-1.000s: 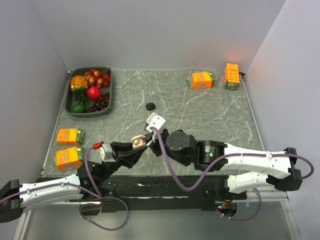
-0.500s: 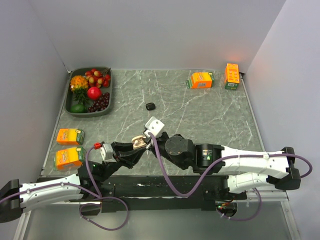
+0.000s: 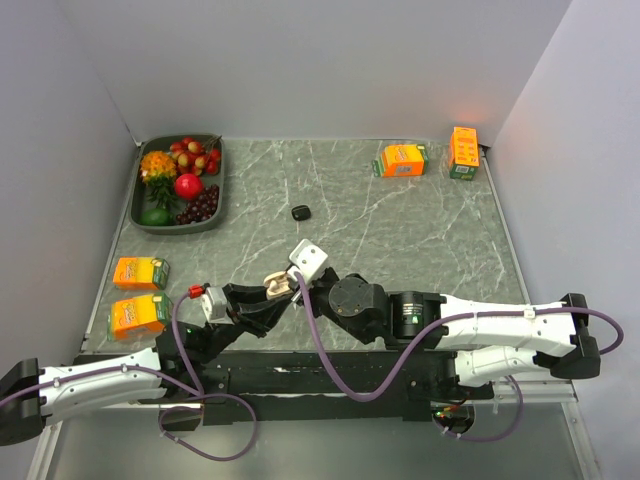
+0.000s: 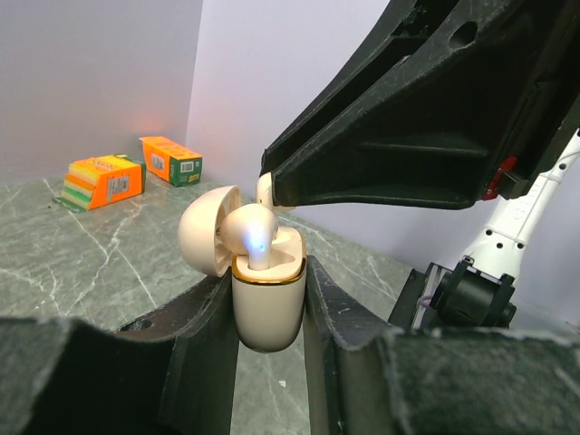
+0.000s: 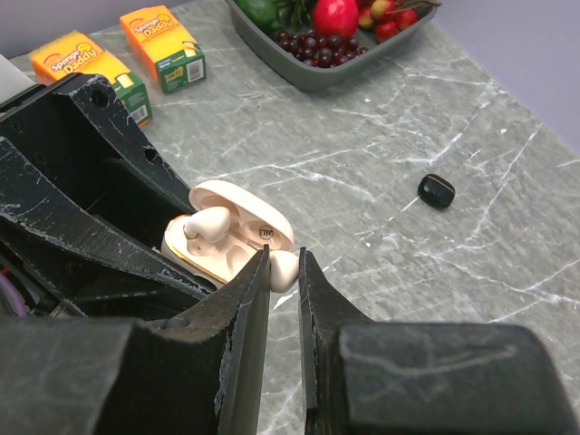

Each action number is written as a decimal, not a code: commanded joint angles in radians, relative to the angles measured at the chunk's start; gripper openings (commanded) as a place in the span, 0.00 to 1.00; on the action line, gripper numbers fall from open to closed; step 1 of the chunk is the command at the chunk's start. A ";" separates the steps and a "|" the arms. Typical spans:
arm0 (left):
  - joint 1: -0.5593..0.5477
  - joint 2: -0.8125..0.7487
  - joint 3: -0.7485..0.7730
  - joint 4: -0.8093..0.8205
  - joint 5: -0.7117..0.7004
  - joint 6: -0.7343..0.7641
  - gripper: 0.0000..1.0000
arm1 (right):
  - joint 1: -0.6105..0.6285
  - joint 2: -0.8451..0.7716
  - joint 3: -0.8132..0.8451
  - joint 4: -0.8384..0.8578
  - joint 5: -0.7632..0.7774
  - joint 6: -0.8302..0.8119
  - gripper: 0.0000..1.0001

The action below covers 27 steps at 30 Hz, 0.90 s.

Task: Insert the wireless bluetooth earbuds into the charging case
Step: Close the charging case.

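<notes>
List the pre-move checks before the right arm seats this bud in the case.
1. Charging case clamped in left gripper: ok.
2. Lid open: ok.
3. Seated earbud in one socket, lit blue: ok.
4. Held earbud pinched in right gripper: ok.
5. Held earbud lined up with the case: cannot tell.
</notes>
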 commanded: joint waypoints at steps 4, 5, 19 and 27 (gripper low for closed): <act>-0.005 0.003 0.049 0.065 0.011 -0.015 0.02 | 0.018 -0.023 0.009 0.001 0.001 0.010 0.02; -0.004 0.001 0.048 0.063 0.011 -0.016 0.01 | 0.018 -0.025 0.014 -0.004 0.008 0.014 0.16; -0.005 0.001 0.044 0.076 0.014 -0.013 0.01 | 0.019 -0.069 0.097 -0.010 0.014 0.053 0.56; -0.004 0.003 0.044 0.085 0.015 -0.010 0.01 | 0.016 -0.106 0.141 -0.016 0.004 0.090 0.61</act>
